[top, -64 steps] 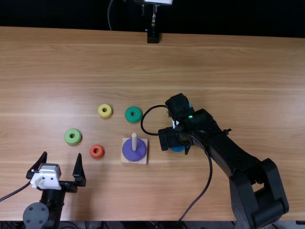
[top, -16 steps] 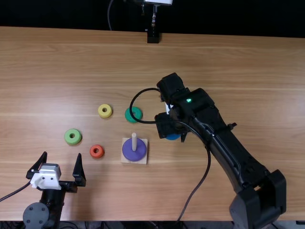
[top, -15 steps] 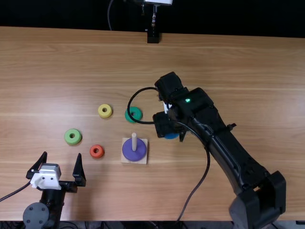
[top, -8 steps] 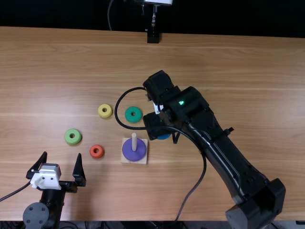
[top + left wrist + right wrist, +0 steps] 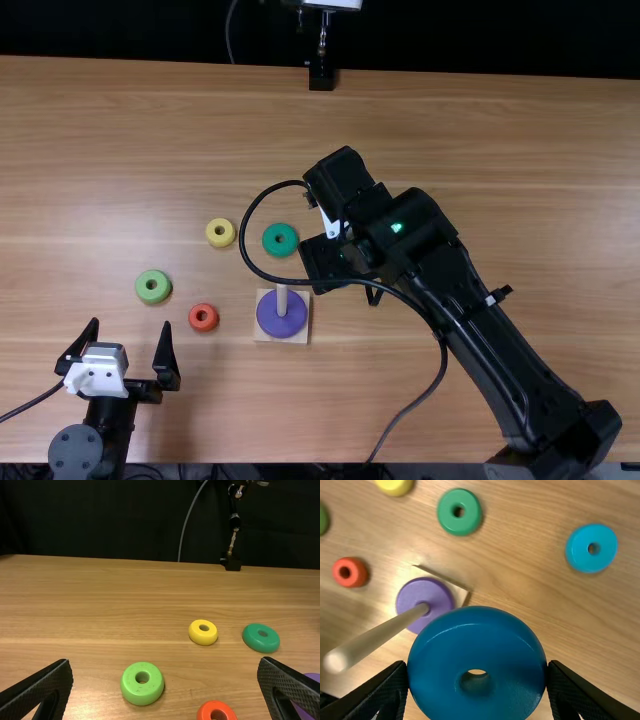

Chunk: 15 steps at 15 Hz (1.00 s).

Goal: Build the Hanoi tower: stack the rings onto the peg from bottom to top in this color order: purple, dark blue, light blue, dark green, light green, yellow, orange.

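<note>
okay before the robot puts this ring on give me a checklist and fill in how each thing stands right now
1. Purple ring at the bottom of the peg: ok.
2. Next color, dark blue ring, between the right claw's fingers: ok.
3. Its hole over the peg: not ok, the peg stands off to one side.
4. Left claw away from the peg: ok.
5. Light blue ring loose on the table to follow: ok.
6. Grip firm enough: cannot tell.

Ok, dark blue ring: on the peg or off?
Off: the dark blue ring sits between the right gripper's fingers, with only purple around the peg.
</note>
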Each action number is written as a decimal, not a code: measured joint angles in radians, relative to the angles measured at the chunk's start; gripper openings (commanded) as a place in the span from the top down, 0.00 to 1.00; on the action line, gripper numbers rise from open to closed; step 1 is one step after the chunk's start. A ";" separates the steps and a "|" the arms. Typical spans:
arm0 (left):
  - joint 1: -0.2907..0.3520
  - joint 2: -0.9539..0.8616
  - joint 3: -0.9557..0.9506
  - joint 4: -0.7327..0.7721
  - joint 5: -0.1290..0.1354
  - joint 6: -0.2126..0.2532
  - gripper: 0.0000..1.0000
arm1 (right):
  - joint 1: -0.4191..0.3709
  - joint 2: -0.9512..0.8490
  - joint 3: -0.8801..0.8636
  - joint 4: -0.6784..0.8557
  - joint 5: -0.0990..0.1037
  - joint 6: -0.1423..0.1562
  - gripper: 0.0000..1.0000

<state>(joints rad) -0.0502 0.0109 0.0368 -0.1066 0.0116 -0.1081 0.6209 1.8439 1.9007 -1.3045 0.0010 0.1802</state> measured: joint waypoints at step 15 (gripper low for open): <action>0.000 0.000 0.000 0.000 -0.001 0.000 0.00 | 0.122 -0.047 0.050 0.008 0.000 -0.025 1.00</action>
<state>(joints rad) -0.0505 0.0109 0.0372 -0.1066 0.0109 -0.1085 0.7425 1.7973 1.9511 -1.2961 0.0006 0.1555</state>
